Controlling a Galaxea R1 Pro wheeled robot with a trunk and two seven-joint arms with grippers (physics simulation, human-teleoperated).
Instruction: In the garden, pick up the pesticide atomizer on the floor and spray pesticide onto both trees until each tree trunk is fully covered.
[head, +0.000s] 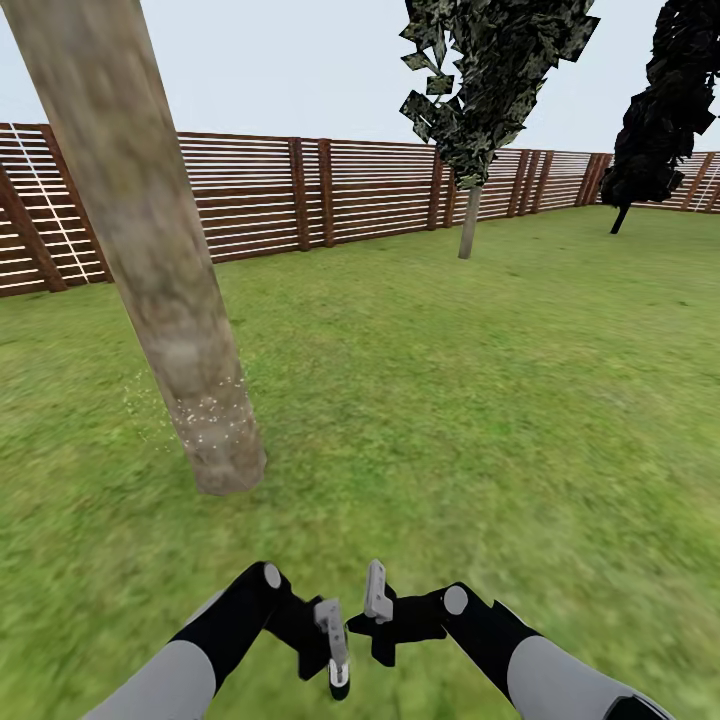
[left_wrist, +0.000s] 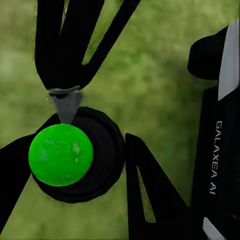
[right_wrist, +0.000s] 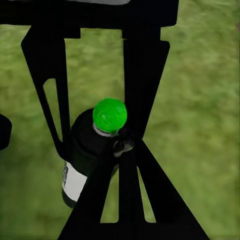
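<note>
The pesticide atomizer is a black bottle with a round green cap and a white label, also seen as the atomizer from the right wrist. My left gripper is shut on it, low in front of me over the grass. My right gripper is shut on it too. The near tree trunk rises thick and pale at the left, with white spray specks around its base. The second tree stands far off by the fence, under a dark mottled crown.
A brown slatted fence closes the back of the lawn. A near-black narrow conifer stands at the far right. Open grass lies between the near trunk and the far tree.
</note>
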